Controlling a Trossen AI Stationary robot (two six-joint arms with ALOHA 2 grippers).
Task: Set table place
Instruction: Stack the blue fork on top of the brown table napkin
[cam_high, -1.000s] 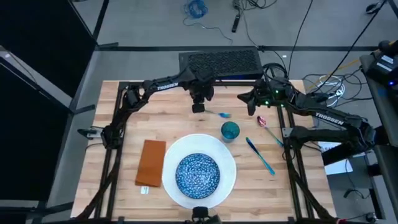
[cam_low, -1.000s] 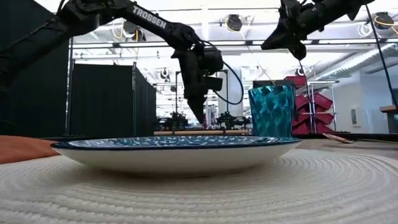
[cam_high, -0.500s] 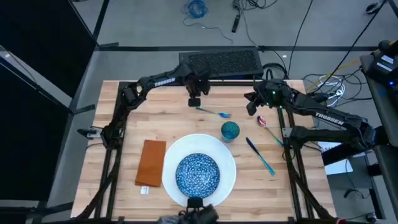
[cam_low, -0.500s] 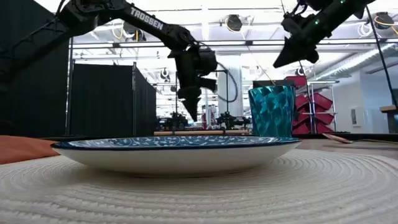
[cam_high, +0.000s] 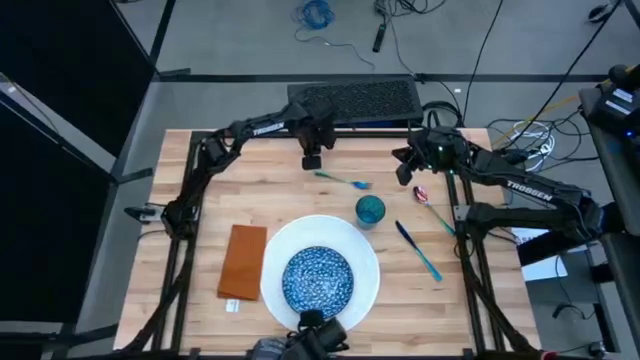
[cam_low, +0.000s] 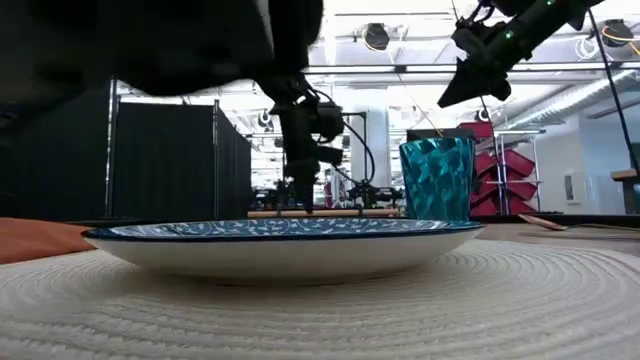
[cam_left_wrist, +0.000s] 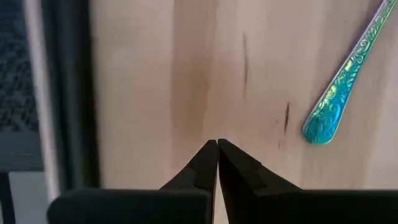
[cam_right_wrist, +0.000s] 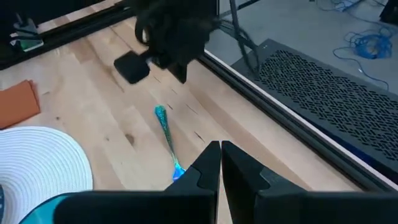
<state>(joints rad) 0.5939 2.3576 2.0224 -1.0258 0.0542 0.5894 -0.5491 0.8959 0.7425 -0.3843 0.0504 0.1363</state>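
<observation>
a: any writing?
b: "trossen" on both arms.
a: grippers?
b: left gripper (cam_high: 311, 161) closed, empty, above the surface (cam_high: 200, 270) near a teal fork (cam_high: 343, 181). right gripper (cam_high: 404, 176) closed, empty, beyond the cup (cam_high: 370, 210).

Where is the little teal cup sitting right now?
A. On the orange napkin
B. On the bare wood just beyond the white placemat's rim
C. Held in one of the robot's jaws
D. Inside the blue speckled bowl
B. The high view shows the teal cup standing on the table by the far right rim of the white placemat, with both arms off it.
</observation>
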